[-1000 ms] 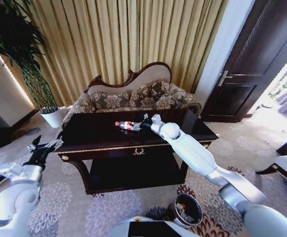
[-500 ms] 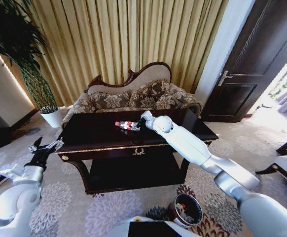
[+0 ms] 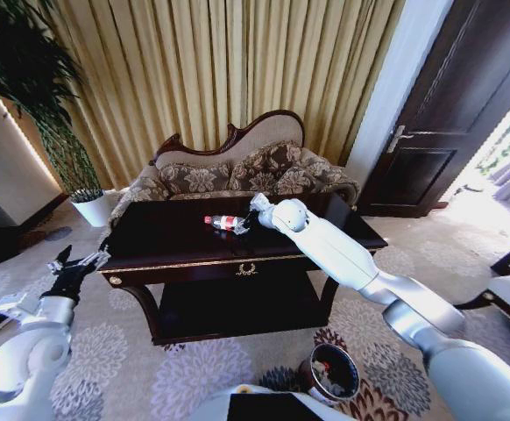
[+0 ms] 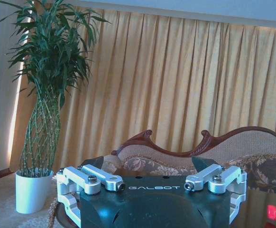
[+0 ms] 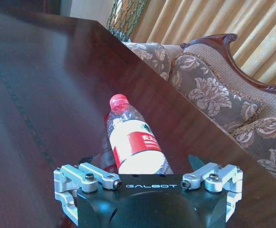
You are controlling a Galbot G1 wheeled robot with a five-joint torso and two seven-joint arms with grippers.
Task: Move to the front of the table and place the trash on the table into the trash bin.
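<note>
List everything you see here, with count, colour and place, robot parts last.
Bottle: one, clear with red label and cap, lying on the table.
Table: one, dark glossy wood with gold trim, centre.
Trash bin: one, reddish-brown, on the carpet before the table.
Sofa: one, floral brown, behind the table.
Plant pot: one, white, far left.
Curtains: gold, rear wall.
Door: dark, right.
Right claw: at the bottle's base.
Left claw: open, beside the table's left end.

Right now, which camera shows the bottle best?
The right wrist view: the bottle lies close on the table, red cap and label plain. The head view shows it small beside the right gripper. The left wrist view catches just its cap at the edge.
</note>
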